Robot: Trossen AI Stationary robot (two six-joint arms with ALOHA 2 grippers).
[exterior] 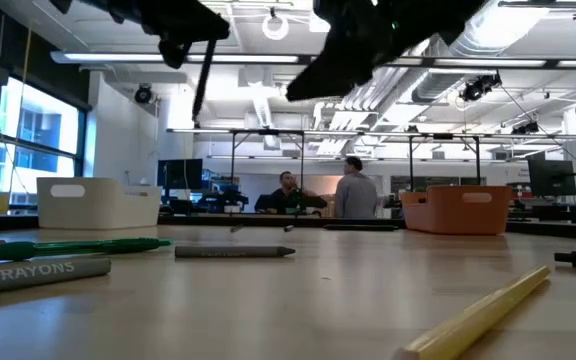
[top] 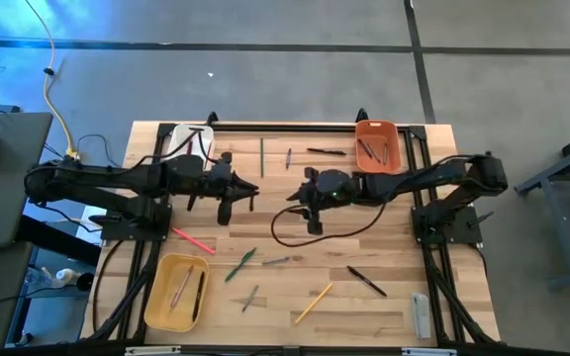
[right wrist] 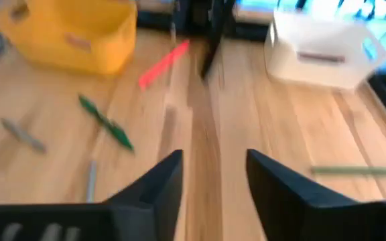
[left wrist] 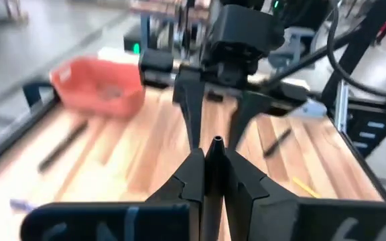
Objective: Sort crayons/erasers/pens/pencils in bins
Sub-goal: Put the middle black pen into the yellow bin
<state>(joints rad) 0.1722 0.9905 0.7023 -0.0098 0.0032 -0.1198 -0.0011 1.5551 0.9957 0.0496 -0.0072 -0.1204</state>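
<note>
Crayons, pens, pencils lie scattered over the wooden table [top: 384, 311], thin short sticks in mixed colours. Going L to R in the high view: yellow bin [top: 175, 291] near the front L corner, w/ a couple of sticks inside, one pinkish, one dark. White bin [top: 190, 141] at the back L. Pink-red stick [top: 193, 240] lies just behind the yellow bin. Left gripper [top: 228, 203] hangs over the table's middle, fingers pinched tight on a dark pen [exterior: 201, 78] that hangs down from them, clear of the tabletop in the low view. Green pen [top: 240, 264] lies at an angle nearer the front, w/ a small grey stick [top: 250, 298] beyond it. Thin green pencil [top: 261, 156] sits at the back, lengthwise. Right gripper [top: 300, 195] faces the left one, close by, fingers spread apart, nothing betw them. Yellow pencil [top: 314, 303] lies front-centre. Black pen [top: 366, 281] R of it. Orange bin [top: 377, 144] at the back R holds several thin sticks. Grey flat bar [top: 421, 314] near the front R corner.
</note>
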